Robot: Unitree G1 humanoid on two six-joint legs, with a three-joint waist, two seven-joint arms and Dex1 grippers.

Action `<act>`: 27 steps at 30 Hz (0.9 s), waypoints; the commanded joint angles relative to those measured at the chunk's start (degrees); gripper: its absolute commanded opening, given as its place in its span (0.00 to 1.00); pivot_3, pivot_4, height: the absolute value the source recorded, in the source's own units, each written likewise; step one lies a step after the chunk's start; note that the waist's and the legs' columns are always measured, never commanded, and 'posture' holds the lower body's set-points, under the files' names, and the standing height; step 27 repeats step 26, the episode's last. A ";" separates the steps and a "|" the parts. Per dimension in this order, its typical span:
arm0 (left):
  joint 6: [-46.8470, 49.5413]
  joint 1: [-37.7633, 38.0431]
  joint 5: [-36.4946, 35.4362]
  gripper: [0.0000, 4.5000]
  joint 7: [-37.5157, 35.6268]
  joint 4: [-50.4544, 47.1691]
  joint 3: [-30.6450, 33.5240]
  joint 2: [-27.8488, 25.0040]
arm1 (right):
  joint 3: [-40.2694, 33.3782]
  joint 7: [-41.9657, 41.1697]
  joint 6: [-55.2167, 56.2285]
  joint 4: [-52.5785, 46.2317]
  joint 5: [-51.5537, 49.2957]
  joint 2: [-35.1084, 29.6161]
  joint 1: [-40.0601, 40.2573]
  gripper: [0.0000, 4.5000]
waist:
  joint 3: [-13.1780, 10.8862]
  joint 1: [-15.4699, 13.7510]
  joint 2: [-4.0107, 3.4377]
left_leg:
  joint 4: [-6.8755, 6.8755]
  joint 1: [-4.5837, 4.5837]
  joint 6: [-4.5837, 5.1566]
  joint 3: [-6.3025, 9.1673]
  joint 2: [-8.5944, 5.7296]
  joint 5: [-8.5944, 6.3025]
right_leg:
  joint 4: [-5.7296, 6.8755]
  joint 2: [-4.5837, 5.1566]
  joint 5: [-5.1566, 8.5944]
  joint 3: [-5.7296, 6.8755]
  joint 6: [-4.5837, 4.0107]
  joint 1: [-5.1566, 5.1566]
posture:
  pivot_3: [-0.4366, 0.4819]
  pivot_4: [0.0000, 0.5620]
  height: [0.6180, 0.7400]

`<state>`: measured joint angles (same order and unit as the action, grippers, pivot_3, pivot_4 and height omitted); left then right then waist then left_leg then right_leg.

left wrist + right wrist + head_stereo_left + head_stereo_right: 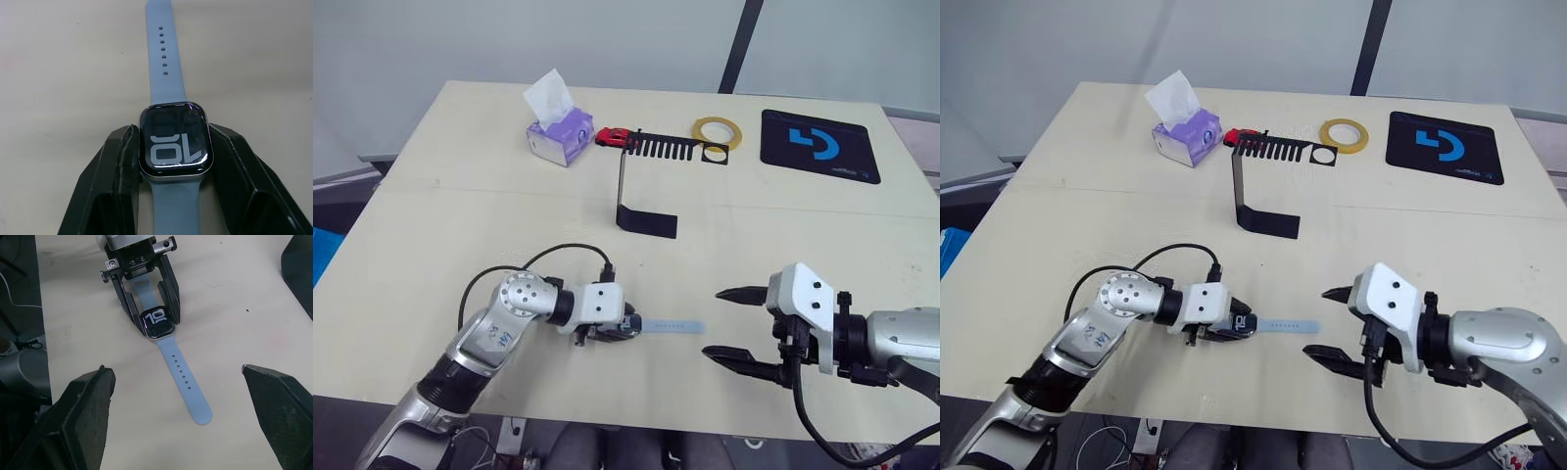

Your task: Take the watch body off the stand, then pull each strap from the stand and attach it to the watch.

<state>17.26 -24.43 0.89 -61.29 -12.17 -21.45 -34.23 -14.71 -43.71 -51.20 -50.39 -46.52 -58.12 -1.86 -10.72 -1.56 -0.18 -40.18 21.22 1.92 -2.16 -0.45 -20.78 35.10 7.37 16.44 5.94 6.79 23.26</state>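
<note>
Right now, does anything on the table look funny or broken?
Nothing looks broken or spilled. The watch lies flat on the table, held between the left gripper fingers, with both blue straps on it. The black stand stands upright with nothing hanging from it. The right gripper is open, apart from the watch.

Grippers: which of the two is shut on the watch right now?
The left gripper: its black fingers clamp the sides of the watch body, with the holed strap trailing out flat on the table. The right gripper is open, holding nothing.
</note>
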 commanded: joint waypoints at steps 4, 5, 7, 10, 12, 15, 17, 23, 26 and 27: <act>1.39 0.40 -1.91 0.60 -1.57 -1.57 1.65 -2.48 | 0.91 -0.53 2.11 -0.87 1.19 -1.06 -0.55 1.00 | 0.00 0.02 0.00 | 0.00 0.00 0.00 0.00 0.00 0.00 | 0.01 0.00 0.00 0.00 0.00 0.00 | 0.48 0.27 0.98; 2.68 0.45 -4.04 0.67 -2.48 -1.82 3.26 -3.08 | 0.85 -0.63 2.25 -0.75 1.25 -1.01 -0.35 1.00 | 0.00 0.11 0.00 | 0.00 0.00 0.00 0.00 0.00 0.00 | 0.00 0.00 0.00 0.00 0.00 0.00 | 0.48 0.27 0.98; 5.33 0.66 -9.01 0.89 -4.87 -2.44 6.76 -4.75 | -0.03 -1.15 2.59 -0.59 1.29 -0.99 0.57 1.00 | 0.00 0.22 0.00 | 0.00 -0.01 0.00 -0.01 0.04 0.00 | 0.00 -0.03 0.00 -0.01 -0.01 0.00 | 0.48 0.27 0.98; 9.36 1.45 -19.39 1.00 -11.68 -2.65 14.88 -9.59 | -3.93 -3.18 3.29 0.08 0.96 -1.09 3.49 1.00 | 0.00 0.15 0.00 | 0.00 -0.01 -0.01 0.01 0.08 0.00 | 0.00 -0.04 0.01 0.01 -0.02 0.00 | 0.48 0.27 0.98; 10.02 2.42 -23.30 1.00 -15.12 -2.15 18.56 -12.92 | -6.55 -4.61 4.01 0.49 0.74 -1.06 5.44 1.00 | 0.00 0.17 0.00 | 0.00 0.01 -0.01 0.01 0.07 0.00 | -0.02 -0.02 0.01 0.01 -0.02 0.00 | 0.48 0.27 0.98; 12.32 4.59 -26.84 1.00 -20.30 2.45 25.21 -20.89 | -13.65 -8.88 5.01 1.80 0.13 -0.78 9.97 1.00 | 0.00 0.12 -0.01 | 0.02 -0.01 -0.01 0.01 0.05 0.00 | -0.05 -0.01 0.01 0.03 -0.02 -0.01 | 0.48 0.27 0.98; 11.53 6.33 -27.59 1.00 -23.40 4.87 28.67 -25.80 | -18.31 -12.09 5.82 2.98 0.74 -0.82 13.15 1.00 | 0.00 0.12 -0.01 | 0.05 -0.07 -0.01 0.01 0.05 0.00 | -0.05 -0.04 0.01 0.03 -0.02 -0.05 | 0.48 0.27 0.98; 8.03 10.53 -26.81 1.00 -26.01 9.28 36.24 -34.00 | -27.54 -20.76 9.06 6.84 4.09 -1.83 19.98 1.00 | 0.00 0.01 -0.01 | 0.06 -0.08 0.06 -0.01 0.04 -0.05 | -0.09 -0.02 0.01 0.02 -0.01 -0.09 | 0.48 0.27 0.98; 5.10 12.98 -26.01 1.00 -26.16 9.53 37.37 -34.85 | -28.52 -22.80 10.79 7.73 5.27 -1.73 21.30 1.00 | 0.00 0.04 -0.01 | 0.08 -0.09 0.06 -0.01 0.04 -0.05 | -0.08 0.01 0.01 0.00 -0.01 -0.10 | 0.48 0.27 0.98; 5.10 12.98 -26.01 1.00 -26.16 9.53 37.37 -34.85 | -28.52 -22.80 10.79 7.73 5.27 -1.73 21.30 1.00 | 0.00 0.04 -0.01 | 0.08 -0.09 0.06 -0.01 0.04 -0.05 | -0.08 0.01 0.01 0.00 -0.01 -0.10 | 0.48 0.27 0.98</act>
